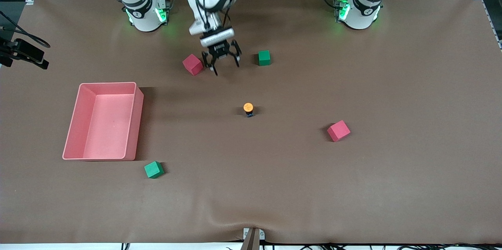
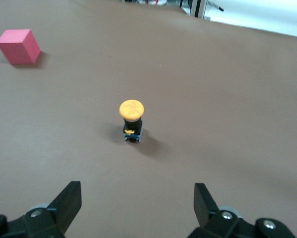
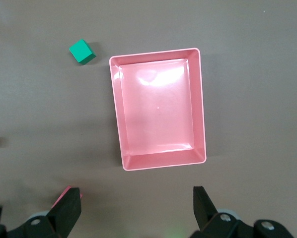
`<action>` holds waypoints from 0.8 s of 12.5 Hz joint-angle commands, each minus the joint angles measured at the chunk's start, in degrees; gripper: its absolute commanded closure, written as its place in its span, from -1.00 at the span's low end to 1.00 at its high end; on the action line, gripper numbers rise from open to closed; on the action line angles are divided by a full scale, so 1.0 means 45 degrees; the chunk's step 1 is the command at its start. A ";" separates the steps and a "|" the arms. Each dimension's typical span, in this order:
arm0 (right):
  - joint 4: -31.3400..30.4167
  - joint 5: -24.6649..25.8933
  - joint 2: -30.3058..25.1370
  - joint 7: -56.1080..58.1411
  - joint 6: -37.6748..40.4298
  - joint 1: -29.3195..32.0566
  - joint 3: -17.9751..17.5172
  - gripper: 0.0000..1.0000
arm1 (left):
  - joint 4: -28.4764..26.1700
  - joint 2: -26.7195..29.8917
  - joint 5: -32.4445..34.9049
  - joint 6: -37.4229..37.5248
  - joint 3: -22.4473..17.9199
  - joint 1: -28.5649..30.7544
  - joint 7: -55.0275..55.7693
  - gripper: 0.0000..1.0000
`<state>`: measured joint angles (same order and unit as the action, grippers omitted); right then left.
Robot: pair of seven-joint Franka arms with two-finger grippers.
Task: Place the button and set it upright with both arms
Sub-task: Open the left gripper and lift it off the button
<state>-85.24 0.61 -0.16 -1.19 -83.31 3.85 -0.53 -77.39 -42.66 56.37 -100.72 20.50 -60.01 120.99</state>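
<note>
**Already upright: button stands mid-table, both grippers wide open**

Starting at the right arm's end of the brown table (image 1: 353, 187), a pink tray (image 1: 135, 124) sits with nothing in it. The right gripper (image 3: 136, 193) hangs high over that part of the table and looks straight down at the tray (image 3: 200, 104). Its jaws are spread wide and hold nothing. It shows at the left edge of the front view.

A green cube (image 1: 153, 169) lies just off the tray's corner, nearer to the front camera than the tray; the right wrist view shows it too (image 3: 82, 51).

Next comes a pink cube (image 1: 192, 64), close to the robots' bases. Just beside it, the left gripper (image 1: 226, 67) hangs low over the table between this cube and a second green cube (image 1: 264, 57). Its jaws are also wide apart and hold nothing (image 2: 137, 191).

The button (image 1: 248, 109) stands near the middle of the table, nearer to the front camera than the left gripper and clear of it. It is upright, with its orange cap on top and its black body resting on the bluish end (image 2: 131, 119). Nothing touches it.

Toward the left arm's end lies a second pink cube (image 1: 338, 130), well apart from the button (image 2: 19, 46).
</note>
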 commanded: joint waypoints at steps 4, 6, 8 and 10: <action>0.0213 -0.0056 0.0113 -0.0146 0.0096 0.0121 -0.0116 -1.00 | -0.0400 0.3793 -0.5623 0.0154 -0.0024 0.2761 -0.3954 -1.00; 0.0193 -0.0056 0.0113 -0.0146 0.0174 0.0101 -0.0116 -1.00 | -0.0401 0.4283 -0.6896 0.0233 0.0034 0.4499 -0.5044 -1.00; 0.0213 -0.0037 0.0113 -0.0146 0.0194 0.0140 -0.0116 -1.00 | -0.0400 0.4946 -0.8281 0.0329 0.0034 0.6412 -0.6935 -1.00; 0.0213 -0.0056 0.0113 -0.0165 0.0175 0.0140 -0.0116 -1.00 | -0.0381 0.5669 -0.8695 0.1031 0.0073 0.7763 -0.9219 -1.00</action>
<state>-85.15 0.59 0.19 -1.23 -83.17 3.85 -0.56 -77.26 -21.57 19.85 -98.49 19.96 -29.43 86.16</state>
